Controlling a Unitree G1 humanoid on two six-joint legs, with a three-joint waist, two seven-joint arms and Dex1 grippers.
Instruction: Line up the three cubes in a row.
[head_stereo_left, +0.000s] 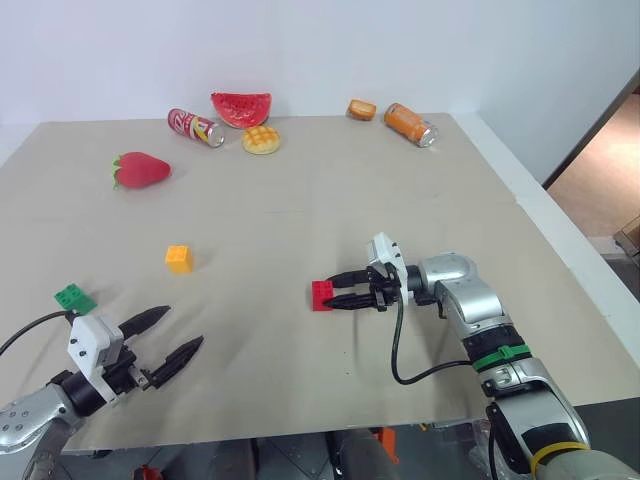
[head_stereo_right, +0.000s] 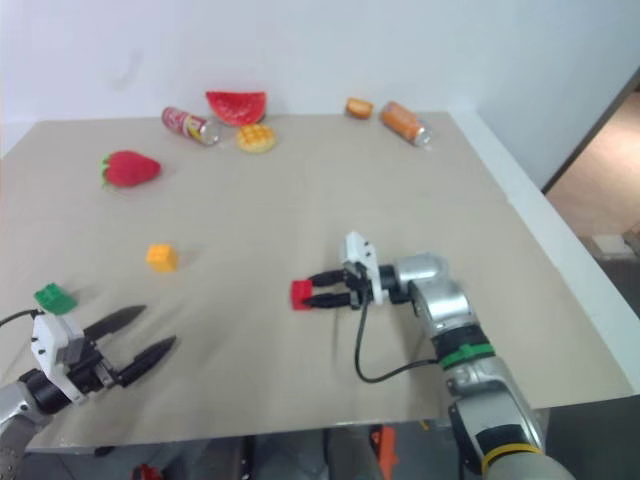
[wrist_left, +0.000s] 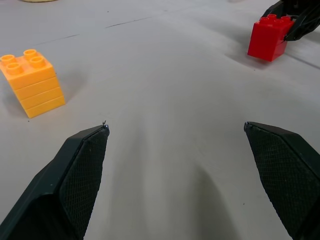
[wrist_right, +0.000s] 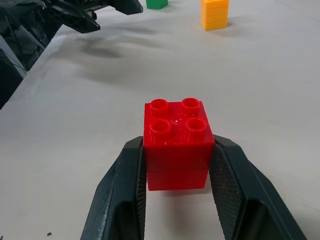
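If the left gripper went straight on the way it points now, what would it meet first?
The left gripper points forward and to the right over bare table. The way looks free at first; the red cube held in the right gripper lies near that line, though probably to one side.

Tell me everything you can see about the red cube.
The red cube is a small glossy plastic brick with four round studs on top. It sits upright, clamped on two opposite sides between the black fingers of the right claw. It lies toward the table's near middle, apart from the orange-yellow and green cubes.
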